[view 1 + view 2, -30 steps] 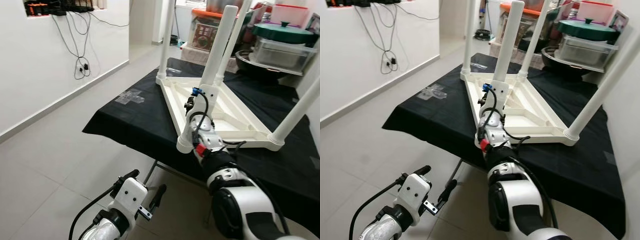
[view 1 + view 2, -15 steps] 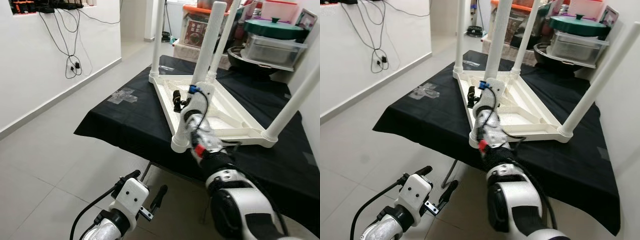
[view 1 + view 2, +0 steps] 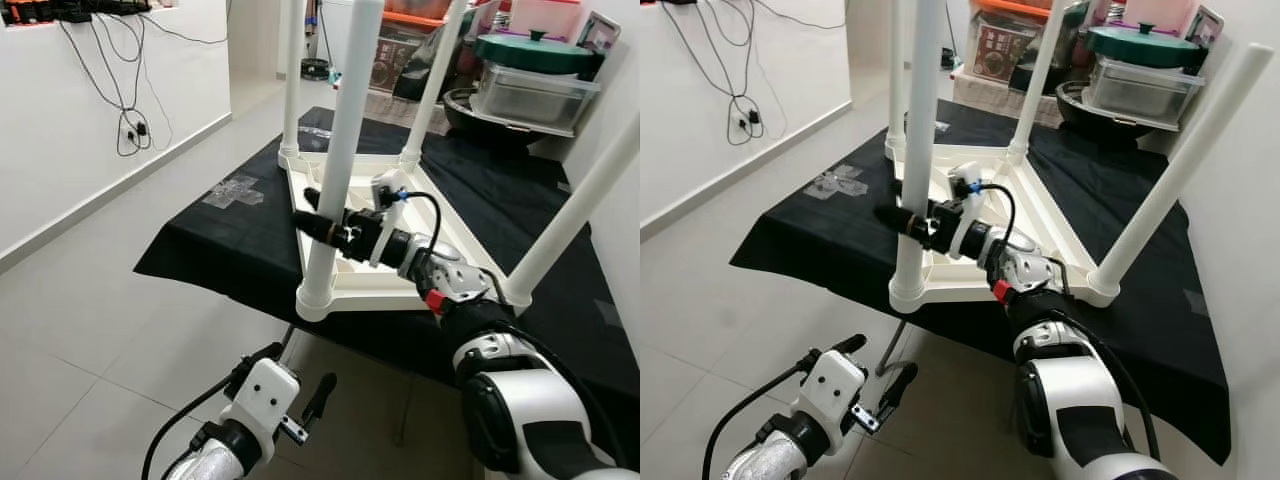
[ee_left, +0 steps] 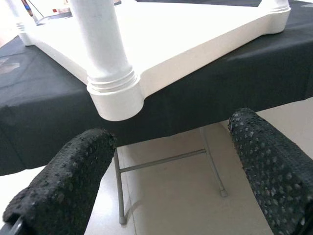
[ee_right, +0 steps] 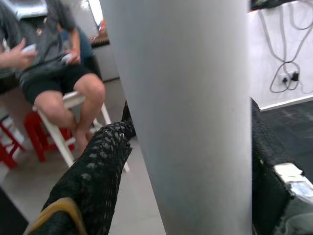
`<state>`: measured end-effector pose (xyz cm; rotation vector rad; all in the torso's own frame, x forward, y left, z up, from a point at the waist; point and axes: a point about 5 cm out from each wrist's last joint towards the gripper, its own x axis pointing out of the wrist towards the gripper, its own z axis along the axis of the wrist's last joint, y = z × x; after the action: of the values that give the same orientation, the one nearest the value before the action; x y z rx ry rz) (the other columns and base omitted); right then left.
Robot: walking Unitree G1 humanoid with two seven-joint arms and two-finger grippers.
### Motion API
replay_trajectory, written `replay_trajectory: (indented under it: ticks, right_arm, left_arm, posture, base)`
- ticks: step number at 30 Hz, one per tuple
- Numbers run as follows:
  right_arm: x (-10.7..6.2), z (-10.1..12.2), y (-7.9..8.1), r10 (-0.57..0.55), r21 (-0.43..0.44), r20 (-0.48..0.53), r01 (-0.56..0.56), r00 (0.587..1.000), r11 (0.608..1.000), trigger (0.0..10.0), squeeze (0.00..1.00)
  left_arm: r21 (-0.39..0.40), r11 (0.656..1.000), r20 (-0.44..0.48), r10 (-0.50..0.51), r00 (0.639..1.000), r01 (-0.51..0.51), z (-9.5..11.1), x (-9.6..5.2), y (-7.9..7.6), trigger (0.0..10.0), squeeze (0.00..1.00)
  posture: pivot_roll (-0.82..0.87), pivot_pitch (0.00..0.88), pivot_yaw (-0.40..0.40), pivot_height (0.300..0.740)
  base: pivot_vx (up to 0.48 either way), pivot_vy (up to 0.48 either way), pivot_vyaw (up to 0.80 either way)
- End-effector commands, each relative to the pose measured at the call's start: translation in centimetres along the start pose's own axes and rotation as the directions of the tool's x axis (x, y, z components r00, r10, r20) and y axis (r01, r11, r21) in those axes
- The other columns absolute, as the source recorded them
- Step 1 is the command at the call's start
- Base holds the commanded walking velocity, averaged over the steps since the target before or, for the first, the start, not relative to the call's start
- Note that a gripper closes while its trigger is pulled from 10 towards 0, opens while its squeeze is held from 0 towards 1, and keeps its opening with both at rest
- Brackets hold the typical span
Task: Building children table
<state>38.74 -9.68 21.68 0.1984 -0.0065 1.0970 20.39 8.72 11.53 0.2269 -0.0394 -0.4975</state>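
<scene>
Where it earlier reached past, right end effector point(image 3: 322, 226) now pinching near table leg point(image 3: 340, 150), left end effector point(image 4: 161, 161) spread

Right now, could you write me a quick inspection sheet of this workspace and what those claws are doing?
Surface: black-covered table on metal legs, grey tape patch on it.
Job's things: white children's table lying upside down, four legs up.
Clutter: lidded pots and containers behind.
Grippers: right claw has its fingers either side of the nearest leg; left claw open, higher than the table top, out in front of its edge.
Cables: wires hanging on the wall.
Surroundings: tiled floor; a seated person.
</scene>
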Motion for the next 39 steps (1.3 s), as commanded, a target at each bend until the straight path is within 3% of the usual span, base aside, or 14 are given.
replay_trajectory:
  ticks: [1,2,4,13,14,18,21,23,28,30,31,35,36,39]
  right_arm:
    - [0.8,-0.3,0.4,0.036,-0.026,-0.047,-0.038,0.998,0.999,10.0,0.00]
    - [0.8,-0.3,0.4,0.036,-0.026,-0.047,-0.038,0.998,0.999,10.0,0.00]
    - [1.8,-0.1,0.7,0.007,-0.048,-0.057,-0.010,0.998,0.999,0.0,0.00]
    - [1.9,0.7,-0.3,-0.191,-0.054,0.036,0.193,0.981,0.980,0.0,0.00]
    - [1.5,0.7,-1.5,-0.422,-0.080,0.038,0.423,0.906,0.902,0.0,0.00]
    - [0.9,0.7,-2.4,-0.604,-0.098,0.043,0.605,0.796,0.790,0.0,0.00]
    - [-1.6,0.4,-4.2,-0.886,-0.076,0.046,0.886,0.461,0.457,0.0,0.00]
    - [-2.4,0.6,-4.6,-0.946,-0.053,0.066,0.948,0.318,0.315,0.0,0.00]
    - [-2.4,0.4,-4.3,-0.975,-0.001,0.064,0.977,0.213,0.214,0.0,0.00]
    - [-1.7,0.1,-3.8,-0.977,0.024,0.057,0.978,0.204,0.205,0.0,0.00]
    - [-0.7,0.1,-3.2,-0.967,0.034,0.068,0.968,0.247,0.250,10.0,0.00]
    - [0.8,0.0,-2.4,-0.937,0.077,0.088,0.936,0.337,0.344,10.0,0.00]
    - [0.9,0.0,-2.3,-0.922,0.090,0.108,0.920,0.373,0.382,10.0,1.00]
    - [0.3,0.2,-2.6,-0.920,0.088,0.136,0.920,0.368,0.381,10.0,1.00]
  left_arm:
    - [0.005,1.000,-0.008,-0.007,1.000,0.007,-0.2,-0.1,-0.2,10.0,0.00]
    - [0.005,1.000,-0.008,-0.007,1.000,0.007,-0.2,-0.1,-0.2,10.0,0.00]
    - [0.003,1.000,-0.009,-0.006,1.000,0.006,-0.2,-0.1,-0.2,10.0,0.00]
    - [0.003,1.000,-0.007,-0.005,1.000,0.005,-0.1,0.0,-0.1,10.0,0.00]
    - [0.002,1.000,-0.007,-0.006,1.000,0.006,-0.1,0.0,-0.1,10.0,0.00]
    - [0.001,1.000,-0.007,-0.007,1.000,0.007,-0.1,0.0,-0.1,10.0,0.00]
    - [0.001,1.000,-0.007,-0.011,1.000,0.011,-0.1,0.1,-0.1,10.0,0.00]
    - [0.002,1.000,-0.007,-0.014,1.000,0.014,-0.1,0.1,-0.1,10.0,0.00]
    - [0.004,1.000,-0.008,-0.014,1.000,0.014,-0.1,0.1,-0.1,10.0,0.00]
    - [0.006,1.000,-0.008,-0.013,1.000,0.013,-0.1,0.1,0.0,10.0,0.00]
    - [0.007,1.000,-0.008,-0.011,1.000,0.011,-0.1,0.2,0.0,10.0,0.00]
    - [0.008,1.000,-0.009,-0.012,1.000,0.012,-0.1,0.2,0.0,10.0,0.00]
    - [0.008,1.000,-0.009,-0.011,1.000,0.011,-0.1,0.2,0.0,10.0,0.00]
    - [0.008,1.000,-0.009,-0.011,1.000,0.011,-0.1,0.2,0.0,10.0,0.00]
  posture:
    - [0.09,0.000,-0.129,0.740]
    - [0.09,0.000,-0.129,0.740]
    - [0.09,0.004,-0.133,0.740]
    - [0.08,0.014,-0.133,0.740]
    - [0.08,0.015,-0.131,0.740]
    - [0.08,0.020,-0.126,0.740]
    - [0.07,0.021,-0.121,0.740]
    - [0.08,0.022,-0.123,0.740]
    - [0.08,0.024,-0.118,0.740]
    - [0.08,0.024,-0.124,0.740]
    - [0.07,0.024,-0.120,0.740]
    - [0.08,0.023,-0.122,0.740]
    - [0.07,0.022,-0.122,0.740]
    - [0.08,0.021,-0.127,0.740]
  base:
    - [0.000,0.000,0.00]
    - [0.000,0.000,0.00]
    - [0.000,0.000,0.00]
    - [0.000,0.000,0.00]
    - [0.000,0.000,0.00]
    - [0.000,0.000,0.00]
    - [0.000,0.000,0.00]
    - [0.000,0.000,0.00]
    - [0.000,0.000,0.00]
    - [0.000,0.000,0.00]
    - [0.000,0.000,0.00]
    - [0.000,0.000,0.00]
    - [0.000,0.000,0.00]
    - [0.000,0.000,0.00]
